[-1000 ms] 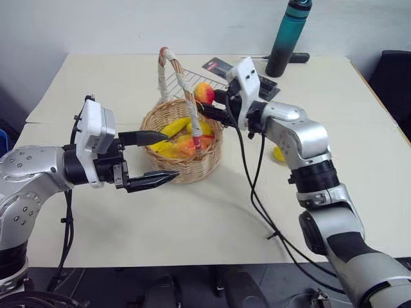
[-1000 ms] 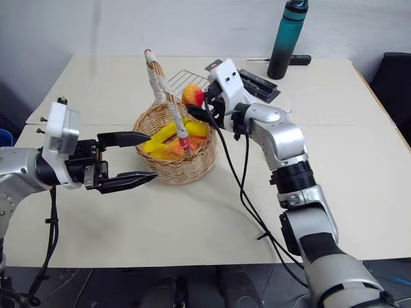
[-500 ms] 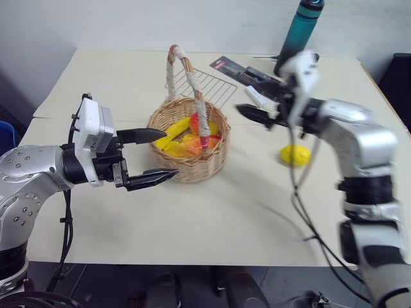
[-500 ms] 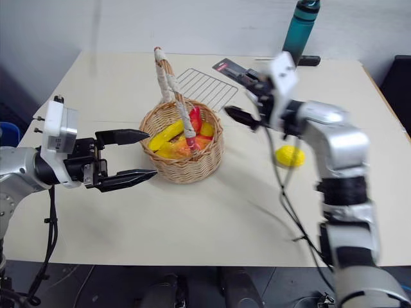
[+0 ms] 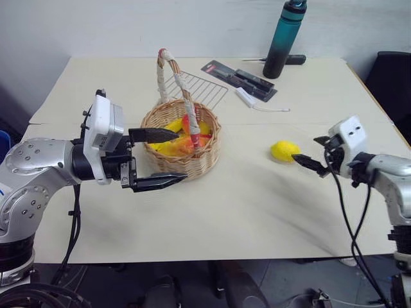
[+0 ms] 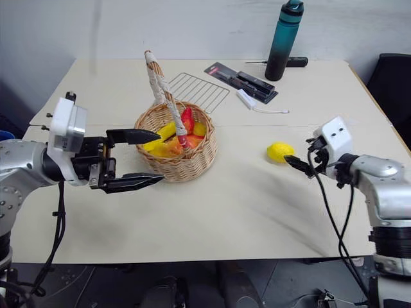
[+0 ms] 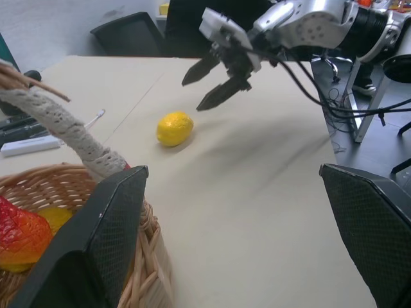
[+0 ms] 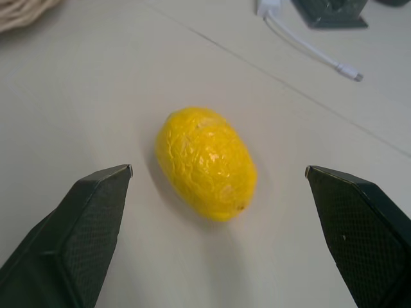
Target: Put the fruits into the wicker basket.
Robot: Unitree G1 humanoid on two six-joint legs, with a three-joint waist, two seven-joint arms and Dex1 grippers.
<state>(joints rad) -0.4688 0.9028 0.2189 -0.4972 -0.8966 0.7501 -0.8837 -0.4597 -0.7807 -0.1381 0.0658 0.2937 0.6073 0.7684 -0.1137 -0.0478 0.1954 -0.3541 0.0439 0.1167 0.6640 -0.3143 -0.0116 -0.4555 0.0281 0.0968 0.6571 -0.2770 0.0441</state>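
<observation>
Lemon lies bare on the table, right of centre in the left eye frame, well apart from the basket sitting left of centre. I see my right gripper just beside the lemon on its right, fingers spread wide, nothing between them; in the right wrist frame the lemon sits mid-frame between the two black fingers without touching either. My left gripper hangs at the basket's left side, also wide and empty, its upper finger reaching over the rim and its lower finger in front of the wall; I cannot tell whether either touches the wicker. Inside the basket I make out a red-and-yellow mango leaning by the handle, with banana and orange pieces beneath it. Toward the top of the frame, behind the basket, lie a wire rack, a black pack, a white cable and a teal bottle.
</observation>
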